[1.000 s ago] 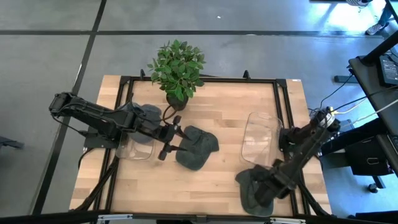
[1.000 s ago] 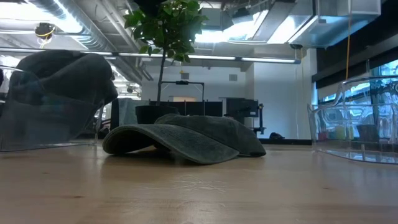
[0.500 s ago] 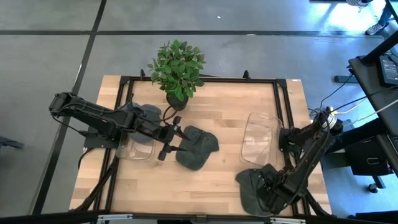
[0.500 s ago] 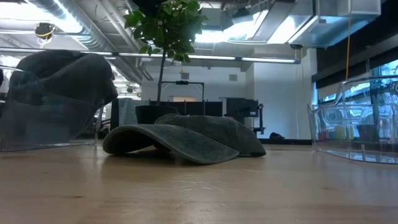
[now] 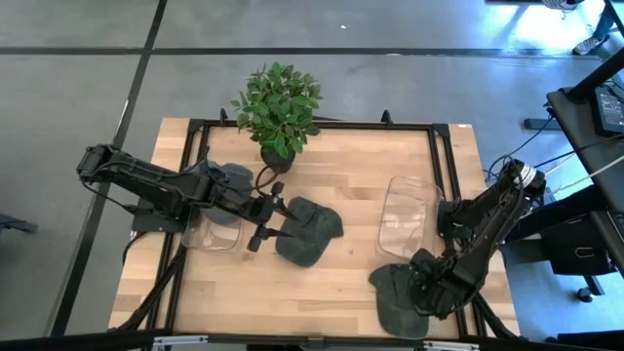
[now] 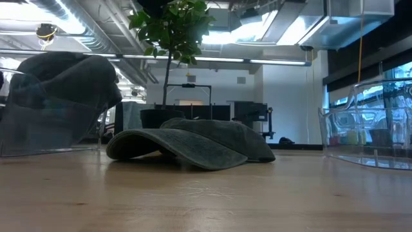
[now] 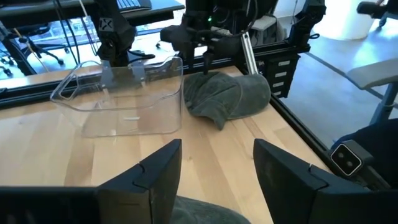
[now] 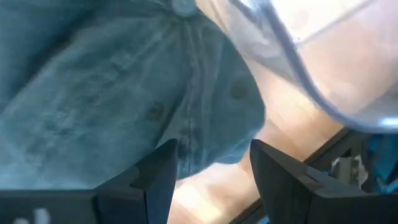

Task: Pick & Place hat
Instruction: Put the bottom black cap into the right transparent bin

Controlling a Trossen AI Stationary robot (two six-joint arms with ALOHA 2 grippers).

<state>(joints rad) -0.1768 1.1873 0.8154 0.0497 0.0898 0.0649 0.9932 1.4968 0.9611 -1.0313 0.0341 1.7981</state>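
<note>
In the high view two clear bins sit on the table (image 5: 322,283). The left bin (image 5: 213,232), at left of centre, holds a dark cap (image 5: 230,178) at its upper end; the low view shows that cap bulging above the bin's wall at far left. The right bin (image 5: 407,213), right of centre, looks bare inside.

A second cap (image 5: 306,230) lies flat on the wood at mid-frame, just right of the left gripper (image 5: 270,216), whose fingers stand apart with nothing between them. A third cap (image 5: 393,297) lies at the lower right, below the right bin. The right gripper (image 5: 426,292) hangs over it, covering part of it; its fingers are spread, and whether they touch the cloth cannot be told.

A plant (image 5: 278,107) stands at the table's upper edge; its pot is mostly hidden by leaves.
</note>
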